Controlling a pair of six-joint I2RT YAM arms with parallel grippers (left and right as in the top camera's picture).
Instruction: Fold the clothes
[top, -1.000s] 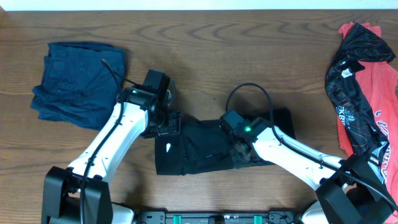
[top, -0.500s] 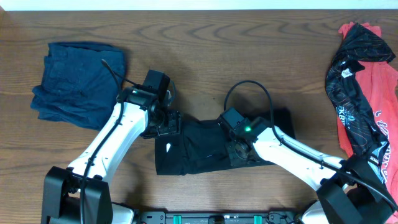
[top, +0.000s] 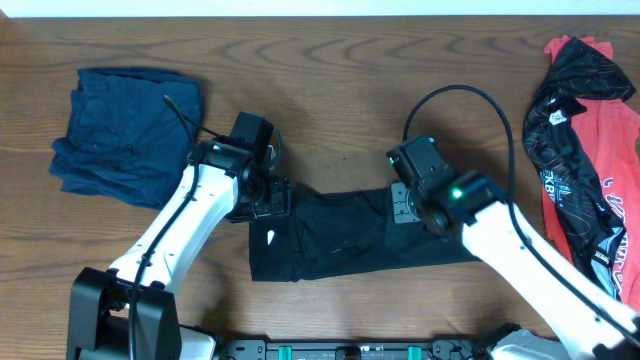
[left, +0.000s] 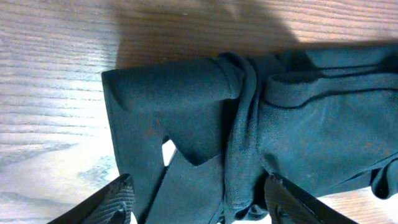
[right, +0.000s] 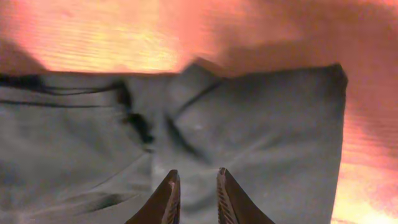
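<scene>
**A:** What's nearest us, that dark thing by the front edge?

**B:** A black garment (top: 335, 240), lying in a long strip across the table (top: 330, 60). It's partly folded, I'd say, but the left end is bunched, with a flap doubled over and a crease running through it.

**A:** And the arms?

**B:** One at each end. The left gripper (left: 199, 202) sits low over the bunched end with its fingers spread wide and cloth beneath them. It isn't pinching anything. The right gripper (right: 194, 196) hangs above the other end, where the cloth lies flatter. Its fingers are only a little apart, with nothing between them.

**A:** So which step is this?

**B:** Mid-fold on this piece, by my reading. Both grippers have let go and are lined up for another grab. The next move probably needs each one to come down on an edge or corner and close on it. Then they'd carry one end over the other and keep the layers square. That lumpy left end wants smoothing first, or it'll fold crooked.

**A:** Anything farther back?

**B:** A blue garment (top: 125, 135) at the far left looks already folded. At the far right there's a red and black heap (top: 590, 140), crumpled and clear of both grippers.
</scene>
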